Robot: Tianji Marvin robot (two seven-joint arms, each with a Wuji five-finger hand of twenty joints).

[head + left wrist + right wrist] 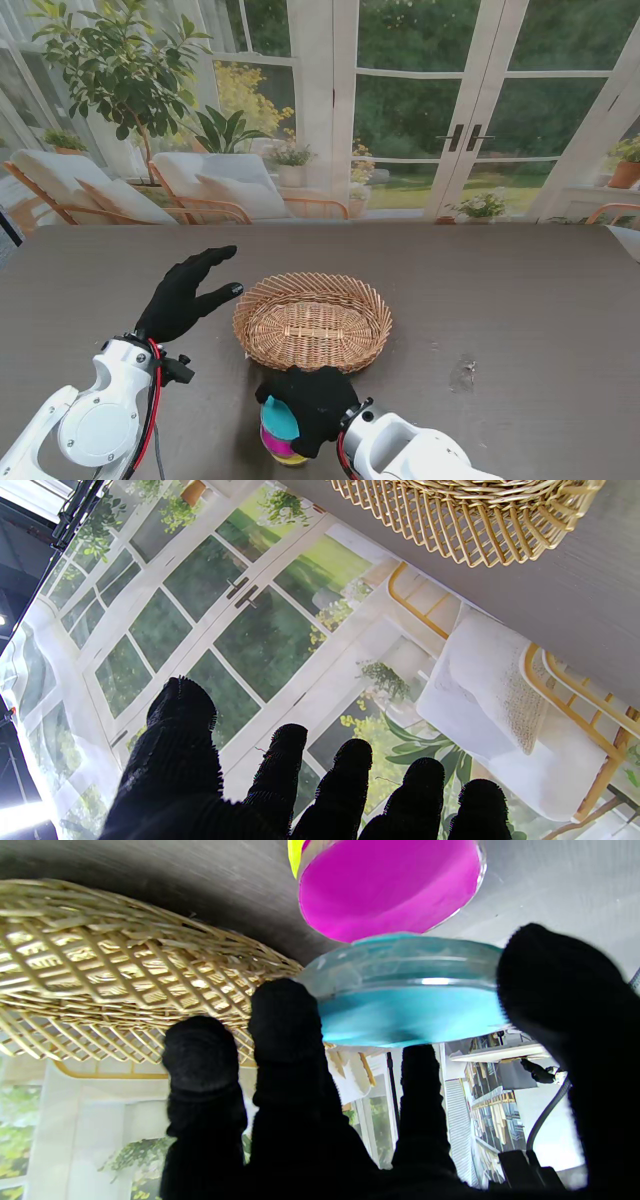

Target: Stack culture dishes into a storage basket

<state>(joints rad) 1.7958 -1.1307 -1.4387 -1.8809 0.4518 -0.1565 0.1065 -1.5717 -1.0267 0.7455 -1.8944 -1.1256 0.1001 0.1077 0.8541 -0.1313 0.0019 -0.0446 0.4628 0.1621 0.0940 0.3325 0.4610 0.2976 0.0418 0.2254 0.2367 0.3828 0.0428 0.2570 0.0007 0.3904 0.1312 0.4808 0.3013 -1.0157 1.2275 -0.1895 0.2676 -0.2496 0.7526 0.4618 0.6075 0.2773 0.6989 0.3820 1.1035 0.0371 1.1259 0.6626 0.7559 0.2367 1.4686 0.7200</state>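
Hovering left of the wicker basket, my left hand is spread and holds nothing, and the basket itself holds no dishes. Nearer to me than the basket, my right hand grips the teal culture dish by its rim, just over the magenta dish and a yellow one stacked on the table.

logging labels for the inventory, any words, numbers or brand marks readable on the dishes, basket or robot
None can be read in any view.
Teal dish, held in the right hand: no label shows.
Magenta dish: plain colour, no marking.
Yellow dish: mostly hidden, no text visible.
Wicker basket: bare weave, no tag.
Left hand and white arm housings: no lettering shows.
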